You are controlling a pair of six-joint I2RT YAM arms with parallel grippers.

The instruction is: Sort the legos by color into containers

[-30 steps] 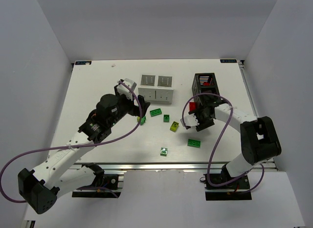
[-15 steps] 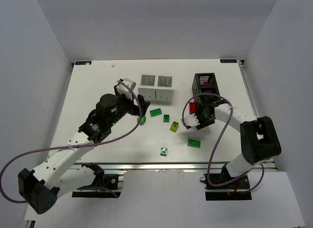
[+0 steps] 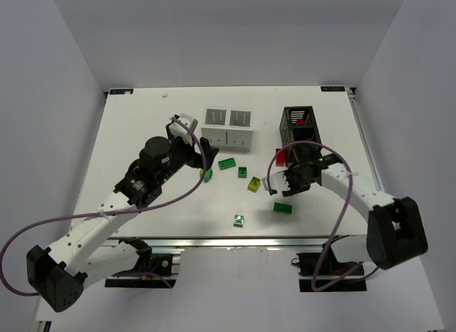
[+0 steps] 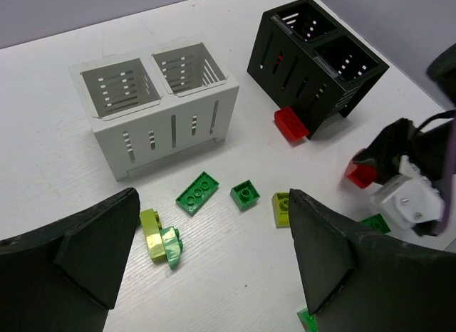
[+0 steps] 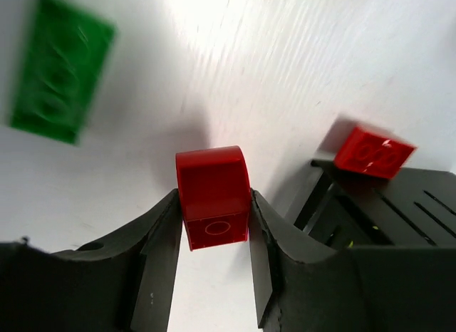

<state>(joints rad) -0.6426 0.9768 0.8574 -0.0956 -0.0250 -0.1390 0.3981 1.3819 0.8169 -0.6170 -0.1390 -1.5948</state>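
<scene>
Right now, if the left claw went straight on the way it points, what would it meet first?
Likely the left claw would pass over the low bricks and meet the white two-slot bin or the black box ahead; depth is unclear.

In the right wrist view the black box (image 5: 399,204) is cut off at the right and bottom edges, and the green brick (image 5: 60,75) well left of it is blurred. From above, red specks (image 3: 300,119) inside the box, perhaps bricks, are too small to tell.
</scene>
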